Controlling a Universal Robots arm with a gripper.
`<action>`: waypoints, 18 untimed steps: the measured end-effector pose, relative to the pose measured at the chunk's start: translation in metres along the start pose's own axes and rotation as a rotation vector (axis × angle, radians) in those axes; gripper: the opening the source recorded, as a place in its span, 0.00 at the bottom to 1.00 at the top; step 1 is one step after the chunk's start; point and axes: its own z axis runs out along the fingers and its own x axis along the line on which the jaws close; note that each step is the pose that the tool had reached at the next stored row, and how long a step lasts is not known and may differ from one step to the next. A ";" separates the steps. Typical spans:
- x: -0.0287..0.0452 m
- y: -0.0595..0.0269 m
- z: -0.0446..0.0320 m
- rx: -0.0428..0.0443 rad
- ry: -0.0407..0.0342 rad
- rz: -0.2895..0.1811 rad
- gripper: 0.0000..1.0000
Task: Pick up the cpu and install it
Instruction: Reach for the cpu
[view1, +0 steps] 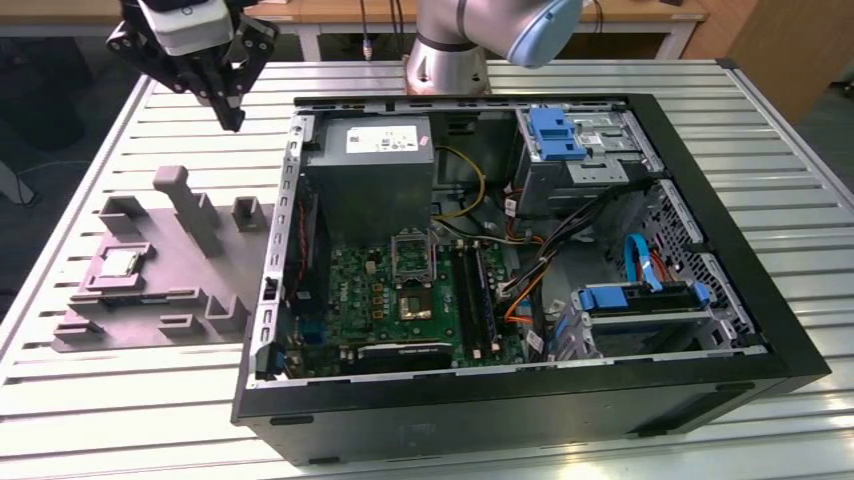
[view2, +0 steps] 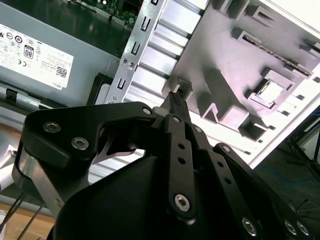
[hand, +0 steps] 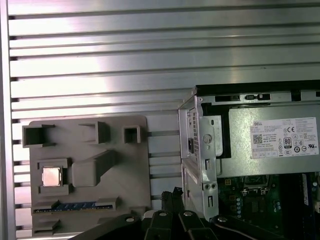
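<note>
The cpu is a small silvery square lying in a recess of the grey-purple tray, on the exterior view's left; both wrist views show the cpu in that recess. My gripper hangs well above the table, past the tray's far end and beside the computer case's corner. Its black fingers meet at the tips with nothing between them, and the gripper points down between tray and case. The metal-framed socket with a dark centre sits on the green motherboard inside the case.
The open black computer case lies on a slatted aluminium table. Inside are a grey power-supply box, blue drive brackets and loose cables. The tray carries raised blocks. The arm's base stands behind the case.
</note>
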 end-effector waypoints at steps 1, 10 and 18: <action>0.0005 -0.0001 0.0001 -0.0001 -0.0001 0.000 0.11; 0.0026 -0.0002 0.0000 -0.0001 -0.0001 0.000 0.11; 0.0039 -0.0003 0.0000 -0.0001 -0.0001 0.000 0.11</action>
